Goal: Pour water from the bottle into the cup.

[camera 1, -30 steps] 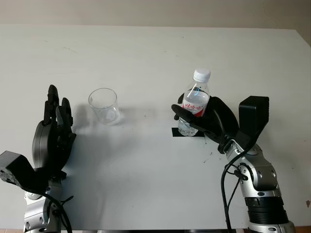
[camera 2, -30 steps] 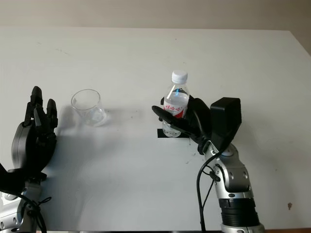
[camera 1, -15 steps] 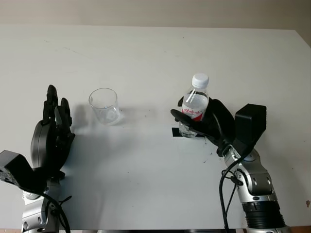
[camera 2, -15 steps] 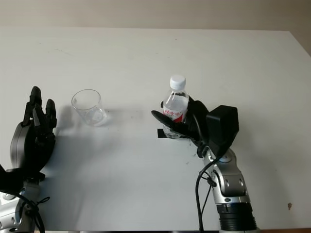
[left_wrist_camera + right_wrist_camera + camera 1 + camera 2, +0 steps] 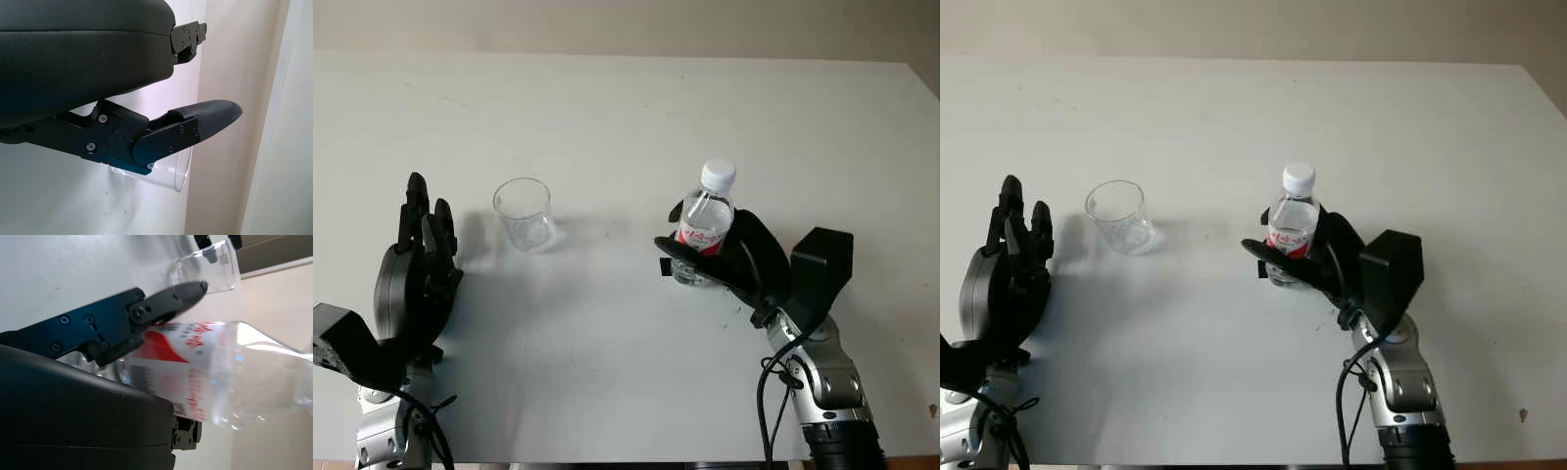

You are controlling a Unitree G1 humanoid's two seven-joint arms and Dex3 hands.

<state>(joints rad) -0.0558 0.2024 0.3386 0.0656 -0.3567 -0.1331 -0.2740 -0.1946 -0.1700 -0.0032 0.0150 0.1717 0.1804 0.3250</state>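
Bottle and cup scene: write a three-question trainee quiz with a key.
1. True or false: the bottle has its white cap on.
2. Which hand grips the bottle? A) left hand B) right hand
3. Fill in: the cup stands on the table, mouth facing ____.

Key: 1 true. 2 B; the left hand is open beside the cup, apart from it. 3 up.

A white table (image 5: 607,117) carries a small black mark (image 5: 665,266), with a beige wall (image 5: 607,24) behind.
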